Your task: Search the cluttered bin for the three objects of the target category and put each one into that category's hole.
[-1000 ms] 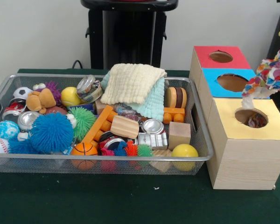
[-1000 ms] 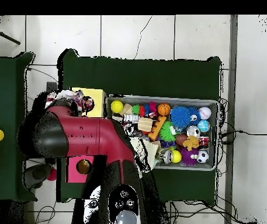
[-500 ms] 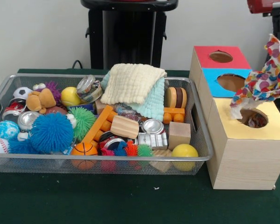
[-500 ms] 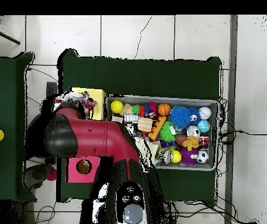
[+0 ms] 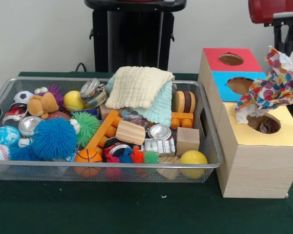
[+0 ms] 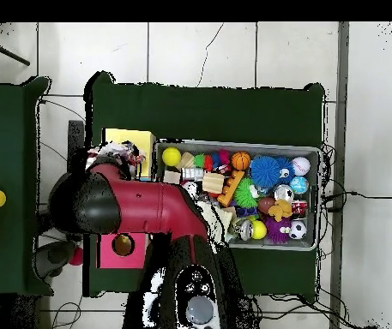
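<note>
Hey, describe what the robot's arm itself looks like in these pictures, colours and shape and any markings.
From overhead, the arm is glossy dark red with a bulky, rounded black and grey elbow joint at one end. A black section near the base carries a cluster of small round buttons and a pale round knob. In the front view only a red block and black bracket parts show at the top right corner. The jaws are hidden.

Your surface (image 5: pixel 112 209): dark green cloth, runs full width in front view. Bin (image 5: pixel 102 171) sits directly on it, left and centre, wire-mesh walls, heaped with toys. Just right of bin, near but apart: yellow-topped box (image 5: pixel 256 165) down on surface at front, blue-topped box (image 5: pixel 219 90) behind it, red-topped box (image 5: pixel 212 58) furthest back, all three in a row, touching. Small pale speck (image 5: pixel 163 197) on cloth ahead of bin.
</note>
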